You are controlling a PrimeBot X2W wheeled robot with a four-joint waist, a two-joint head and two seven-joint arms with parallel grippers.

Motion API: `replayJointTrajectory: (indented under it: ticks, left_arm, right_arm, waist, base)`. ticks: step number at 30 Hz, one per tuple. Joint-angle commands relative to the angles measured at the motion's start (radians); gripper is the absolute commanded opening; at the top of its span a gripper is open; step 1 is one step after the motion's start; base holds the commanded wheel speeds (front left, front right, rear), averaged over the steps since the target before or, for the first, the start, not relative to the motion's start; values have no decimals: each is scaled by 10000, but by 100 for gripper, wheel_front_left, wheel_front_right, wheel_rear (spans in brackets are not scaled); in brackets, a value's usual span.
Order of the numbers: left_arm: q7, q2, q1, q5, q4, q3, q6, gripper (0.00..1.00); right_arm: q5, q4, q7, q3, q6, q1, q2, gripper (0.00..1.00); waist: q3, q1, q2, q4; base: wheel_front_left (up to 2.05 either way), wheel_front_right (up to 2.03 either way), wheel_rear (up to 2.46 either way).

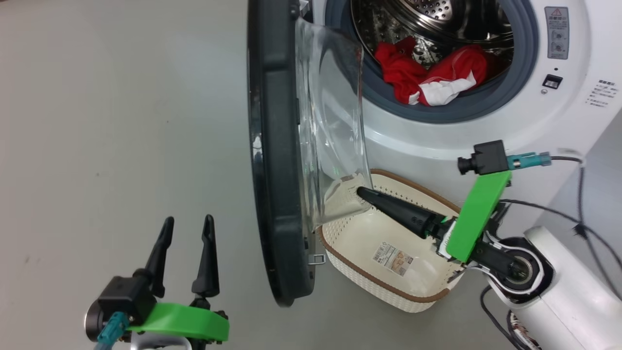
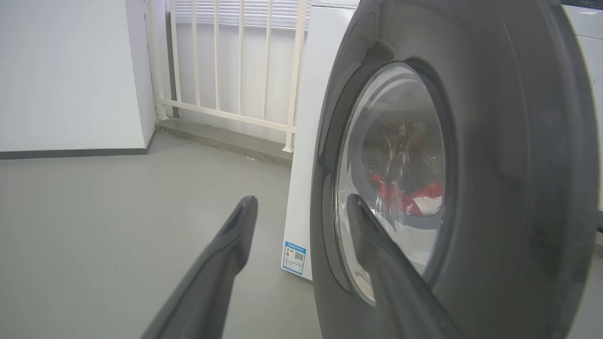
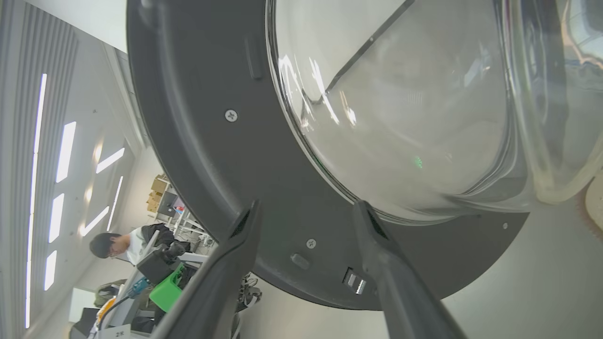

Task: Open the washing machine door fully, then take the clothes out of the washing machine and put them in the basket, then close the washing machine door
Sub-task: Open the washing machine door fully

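Two claws showed in the head view. The left claw (image 1: 189, 218) hung at the lower left over the floor (image 1: 97, 121), fingers spread and empty, left of the washing machine door (image 1: 277, 146), which stood swung out edge-on. The right claw (image 1: 363, 192) reached over the basket (image 1: 388, 287), its tip beside the door's glass bowl (image 1: 335, 121); how far it was spread could not be told from that angle. The basket sat just in front of the washing machine (image 1: 534, 121). The clothes (image 1: 427, 78) lay heaped at the drum's mouth.

From the left wrist, the left claw (image 2: 301, 200) gaped wide, holding nothing, before the door's outer face; the clothes (image 2: 405, 197) showed through its glass.

From the right wrist, the right claw (image 3: 307, 205) stood wide apart and empty, pointing at the door's inner rim below the bowl. A person (image 3: 118, 245) sat in the background.
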Motion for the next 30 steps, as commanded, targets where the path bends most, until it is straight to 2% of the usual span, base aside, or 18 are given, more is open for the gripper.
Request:
replayJointTrajectory:
  ticks: [1,8,11,19,25,30]
  left_arm:
    - [-49,186,42,0,-316,381,86,100]
    - [-49,156,222,124,-528,405,161,100]
    - [-49,146,310,203,-695,484,196,100]
    - [-49,101,556,459,-978,634,192,100]
    - [-49,70,725,601,-1039,599,104,100]
    - [-49,53,826,718,-1129,657,30,100]
  right_arm:
    - [-455,-378,-273,54,52,86,-105,100]
    - [-4168,-556,-2968,689,52,551,-922,100]
    - [-5571,-255,-4124,833,52,695,-925,100]
    - [-8985,1310,-6944,-335,52,1059,-257,100]
    - [-11344,1274,-7357,-1841,52,1656,626,100]
    - [-12850,85,-7370,-3169,52,2534,1494,100]
  waist:
    - [-27,0,-1,-101]
    - [-107,0,-1,-303]
    - [-125,0,-1,-375]
    - [-230,0,-1,-382]
    - [-340,0,-1,-329]
    - [-456,0,-1,-290]
  base:
    - [0,0,0]
    - [0,0,0]
    - [0,0,0]
    - [0,0,0]
    - [0,0,0]
    - [0,0,0]
